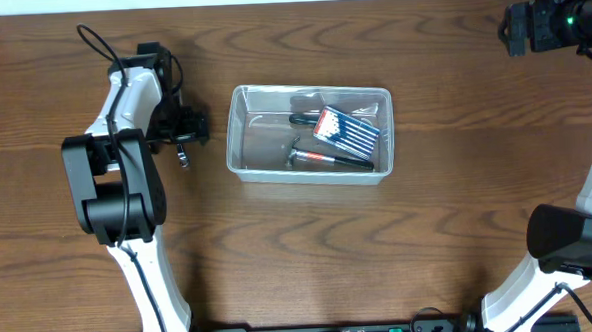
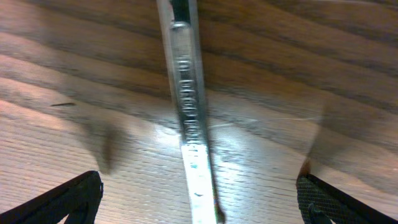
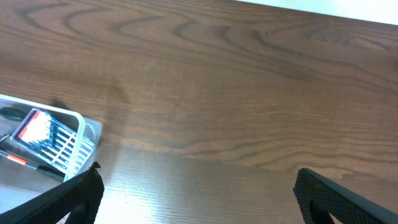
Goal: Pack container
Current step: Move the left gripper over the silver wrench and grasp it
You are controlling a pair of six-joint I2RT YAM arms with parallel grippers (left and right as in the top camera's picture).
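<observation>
Wooden table (image 1: pixel 429 240) bears container (image 1: pixel 306 177); left pincer (image 2: pixel 199 193) straddles metal tool (image 2: pixel 186 93).

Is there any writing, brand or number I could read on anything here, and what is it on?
Nothing can be read.
On the metal tool: raised lettering along the shaft, too blurred to read.
On the packet in the container: blue and red print, too small to read.

Metal tool (image 2: pixel 189 124) on table (image 1: pixel 429 240), left of container (image 1: pixel 260 138)
</observation>
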